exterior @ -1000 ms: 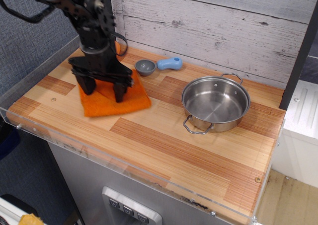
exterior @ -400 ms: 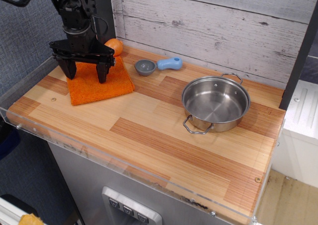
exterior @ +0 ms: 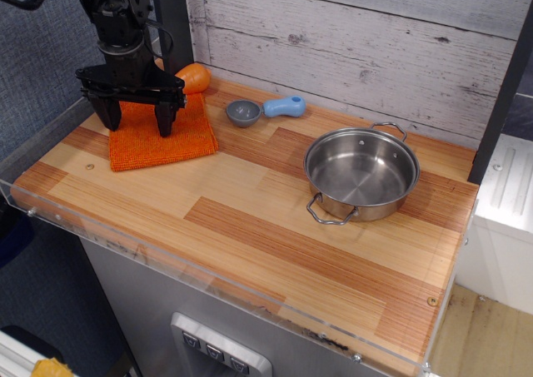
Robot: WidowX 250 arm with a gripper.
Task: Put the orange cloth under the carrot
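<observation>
Gripper (exterior: 133, 117) spread wide over the orange cloth (exterior: 162, 136) — fingertips down on it, nothing clamped.
Cloth flat at the back-left of the wooden counter (exterior: 275, 227), carrot (exterior: 193, 77) just at its far corner; further right, blue-handled measuring spoon (exterior: 265, 109) — then steel pot (exterior: 361, 174).

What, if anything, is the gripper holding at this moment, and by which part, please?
Nothing: the gripper stands spread on the orange cloth, fingertips down, perhaps pressing it, beside the carrot.
</observation>
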